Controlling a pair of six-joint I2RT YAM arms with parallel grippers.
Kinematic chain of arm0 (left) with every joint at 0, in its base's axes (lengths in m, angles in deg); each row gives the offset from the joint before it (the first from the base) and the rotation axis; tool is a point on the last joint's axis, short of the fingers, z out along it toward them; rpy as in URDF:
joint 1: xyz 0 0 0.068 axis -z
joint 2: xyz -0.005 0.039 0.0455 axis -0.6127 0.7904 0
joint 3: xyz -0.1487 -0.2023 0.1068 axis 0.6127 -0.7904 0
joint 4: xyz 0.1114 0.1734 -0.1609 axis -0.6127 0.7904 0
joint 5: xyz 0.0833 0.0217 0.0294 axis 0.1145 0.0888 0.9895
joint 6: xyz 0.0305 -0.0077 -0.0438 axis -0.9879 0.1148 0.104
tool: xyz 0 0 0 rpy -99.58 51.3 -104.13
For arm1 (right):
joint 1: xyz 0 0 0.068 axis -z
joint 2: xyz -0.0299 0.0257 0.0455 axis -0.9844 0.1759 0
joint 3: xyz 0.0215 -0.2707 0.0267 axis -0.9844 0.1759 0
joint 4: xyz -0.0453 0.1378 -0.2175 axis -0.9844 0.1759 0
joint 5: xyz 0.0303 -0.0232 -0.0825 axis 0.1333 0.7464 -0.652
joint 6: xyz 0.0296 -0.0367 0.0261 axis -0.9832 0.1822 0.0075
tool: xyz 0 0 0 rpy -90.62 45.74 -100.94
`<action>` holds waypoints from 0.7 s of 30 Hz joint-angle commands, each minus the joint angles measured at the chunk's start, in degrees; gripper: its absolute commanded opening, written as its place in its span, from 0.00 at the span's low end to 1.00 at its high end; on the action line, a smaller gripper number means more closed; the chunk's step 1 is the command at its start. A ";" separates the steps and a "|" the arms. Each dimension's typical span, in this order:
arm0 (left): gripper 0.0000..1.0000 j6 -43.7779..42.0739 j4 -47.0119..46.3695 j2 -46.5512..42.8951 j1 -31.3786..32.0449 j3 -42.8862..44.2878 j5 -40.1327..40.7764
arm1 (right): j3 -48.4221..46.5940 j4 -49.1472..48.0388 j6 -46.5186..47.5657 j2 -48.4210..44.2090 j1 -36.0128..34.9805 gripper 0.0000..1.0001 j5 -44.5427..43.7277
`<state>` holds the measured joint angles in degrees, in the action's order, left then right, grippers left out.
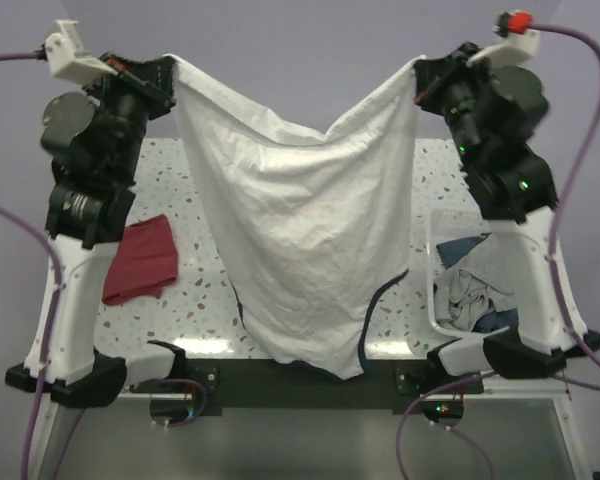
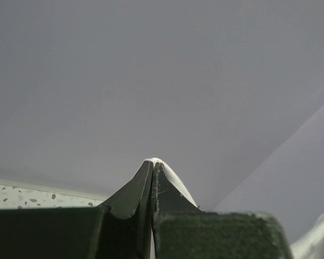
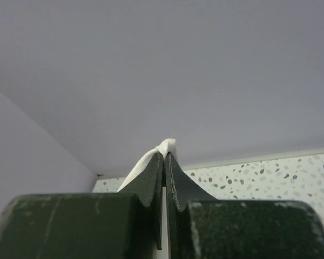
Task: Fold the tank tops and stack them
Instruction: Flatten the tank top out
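Left gripper (image 1: 171,69): clamped on one corner of the white top (image 1: 300,230).
Red top (image 1: 142,260): on the table (image 1: 205,290) below the left gripper, apparently folded.
White top: hangs spread between both grippers, unfolded.
Right gripper (image 1: 418,78): pinched shut on the opposite corner.
Progress: roughly halfway; the white top needs laying down, folding and stacking.
Basket (image 1: 429,300): below the right gripper, holding crumpled pale and blue cloth (image 1: 470,295).

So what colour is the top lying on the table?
It's a plain dark red top; the top external view shows it best.
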<state>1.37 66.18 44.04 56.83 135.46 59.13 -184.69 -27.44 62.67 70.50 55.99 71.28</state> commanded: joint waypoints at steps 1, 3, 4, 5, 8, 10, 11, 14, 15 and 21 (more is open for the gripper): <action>0.00 1.71 -10.30 9.42 -7.26 -1.17 -10.69 | -0.44 -5.91 1.71 9.82 0.85 0.00 4.07; 0.00 2.08 -13.64 16.60 -8.85 2.59 -14.74 | -5.88 -6.36 1.10 17.43 1.82 0.00 6.01; 0.00 1.73 -13.31 19.52 -9.20 5.92 -16.59 | -8.60 -5.83 0.83 19.84 2.08 0.00 6.55; 0.00 1.29 -13.48 22.51 -9.55 13.35 -18.78 | -14.63 -5.48 0.92 22.47 2.43 0.00 7.25; 0.00 2.16 -11.20 34.20 -10.96 31.88 -24.59 | -26.50 -5.30 1.09 29.52 2.78 0.00 7.34; 0.00 4.26 -12.68 39.06 -12.45 38.27 -27.85 | -30.58 -6.61 1.27 31.37 3.31 0.00 7.08; 0.00 5.23 -14.69 39.15 -13.07 38.99 -28.64 | -31.47 -7.58 1.27 31.20 3.57 0.00 6.99; 0.00 7.88 -23.64 35.03 -16.93 33.23 -30.41 | -27.03 -12.06 2.23 26.73 4.10 0.00 5.59; 0.00 8.05 -25.59 32.85 -18.51 31.98 -30.76 | -25.61 -12.68 3.19 25.59 4.19 0.00 4.63; 0.00 8.67 -25.87 25.55 -20.81 18.55 -33.04 | -7.08 -15.14 3.65 15.48 4.63 0.00 2.60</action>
<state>8.70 46.86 76.02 35.98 159.77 30.08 -198.83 -37.80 64.94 90.78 60.39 75.72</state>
